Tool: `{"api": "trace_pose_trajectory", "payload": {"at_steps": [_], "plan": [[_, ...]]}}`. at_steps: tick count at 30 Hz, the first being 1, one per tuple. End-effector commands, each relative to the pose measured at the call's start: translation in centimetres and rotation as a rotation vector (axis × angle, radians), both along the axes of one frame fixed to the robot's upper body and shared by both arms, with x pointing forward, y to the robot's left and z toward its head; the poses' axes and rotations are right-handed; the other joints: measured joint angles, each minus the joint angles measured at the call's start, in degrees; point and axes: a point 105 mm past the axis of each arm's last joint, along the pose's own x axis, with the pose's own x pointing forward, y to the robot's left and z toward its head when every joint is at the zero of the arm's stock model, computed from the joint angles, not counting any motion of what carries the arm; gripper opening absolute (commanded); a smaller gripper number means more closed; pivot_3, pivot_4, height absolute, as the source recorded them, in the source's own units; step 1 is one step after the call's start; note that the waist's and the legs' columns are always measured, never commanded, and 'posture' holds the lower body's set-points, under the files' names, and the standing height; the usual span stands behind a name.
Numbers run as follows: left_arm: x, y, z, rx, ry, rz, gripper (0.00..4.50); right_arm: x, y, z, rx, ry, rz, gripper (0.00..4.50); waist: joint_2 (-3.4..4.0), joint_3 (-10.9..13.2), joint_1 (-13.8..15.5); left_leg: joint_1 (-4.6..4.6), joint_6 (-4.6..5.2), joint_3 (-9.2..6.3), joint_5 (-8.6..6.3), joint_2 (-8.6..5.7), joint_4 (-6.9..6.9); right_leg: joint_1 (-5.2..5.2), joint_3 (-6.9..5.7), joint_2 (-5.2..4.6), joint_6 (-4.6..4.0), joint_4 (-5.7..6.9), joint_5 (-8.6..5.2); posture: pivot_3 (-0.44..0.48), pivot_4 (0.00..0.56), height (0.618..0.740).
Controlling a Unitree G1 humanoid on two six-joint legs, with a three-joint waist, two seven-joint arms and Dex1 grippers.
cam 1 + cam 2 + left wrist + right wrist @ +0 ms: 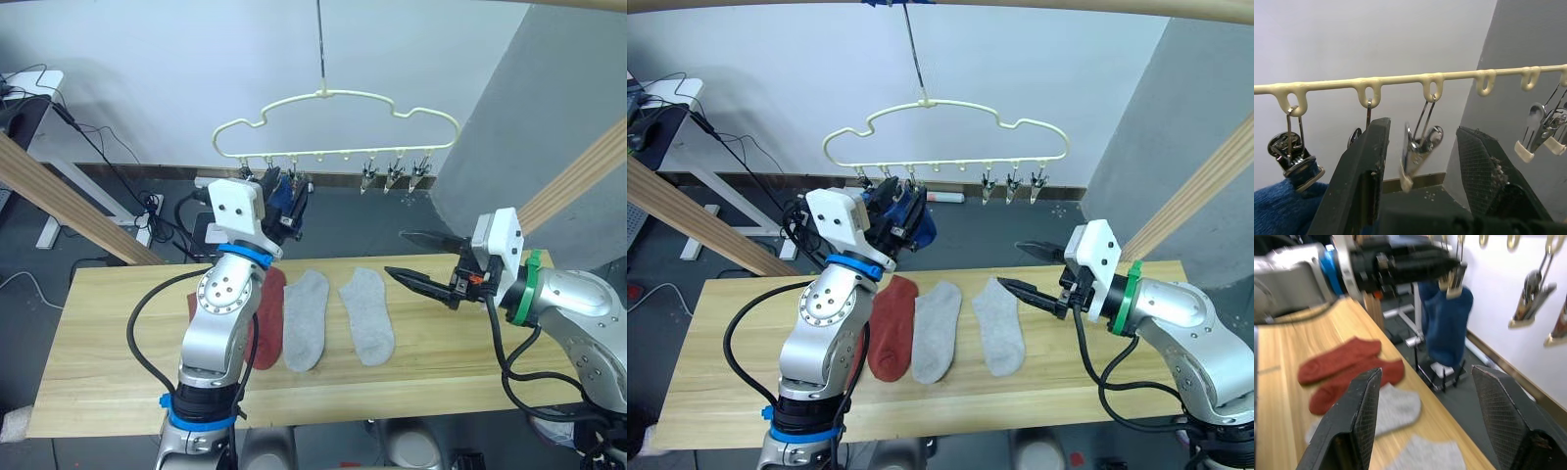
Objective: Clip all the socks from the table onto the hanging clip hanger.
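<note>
Under the clip hanger (945,137) I see my left gripper (1422,161) raised to the bottom bar, fingers spread and empty, with one free metal clip (1418,147) hanging between them. Blue socks (1444,323) already hang from clips beside it; two, I think, though they overlap. I judge the blue pair done, so next I need a sock from the table (725,392). There, below the hanger, the rust-red socks (892,323) and two grey socks (965,328) lie side by side, long axes running across the table's width. My right gripper (1032,269) hovers partly open, empty, just beside the grey ones.
</note>
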Motion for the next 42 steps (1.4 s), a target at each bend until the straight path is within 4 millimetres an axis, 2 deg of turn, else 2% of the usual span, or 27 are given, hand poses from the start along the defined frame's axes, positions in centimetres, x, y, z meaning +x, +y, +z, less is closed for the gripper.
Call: {"api": "trace_pose_trajectory", "payload": {"at_steps": [1, 25, 42], "plan": [[-0.1, -0.2, 0.6, -0.011, -0.027, 0.009, 2.38, -0.6, 0.9, 1.9, 0.044, -0.062, 0.031, 3.05, 0.00, 0.00, -0.06, 0.00, 0.00, 0.00, 0.00, 0.00, 0.00, 0.00, 0.00, 0.00, 0.00, 0.00, 0.00, -0.245, 0.330, 0.740], [0.7, -1.1, 0.7, -0.005, -0.023, 0.022, 2.38, -0.4, 1.0, 2.0, 0.046, -0.063, 0.009, 3.05, 0.00, 0.00, -0.06, -0.04, 0.00, -0.01, 0.00, 0.00, 0.00, 0.00, -0.02, -0.01, 0.00, -0.04, 0.00, -0.253, 0.323, 0.740], [-0.1, -1.8, 1.2, 0.003, -0.060, 0.005, 2.38, -0.5, 0.7, 1.5, 0.038, -0.051, -0.002, 3.05, 0.00, 0.00, -0.06, -0.05, 0.00, -0.02, 0.00, 0.00, 0.00, 0.00, -0.03, -0.01, 0.00, -0.04, 0.00, -0.253, 0.317, 0.740]]}}
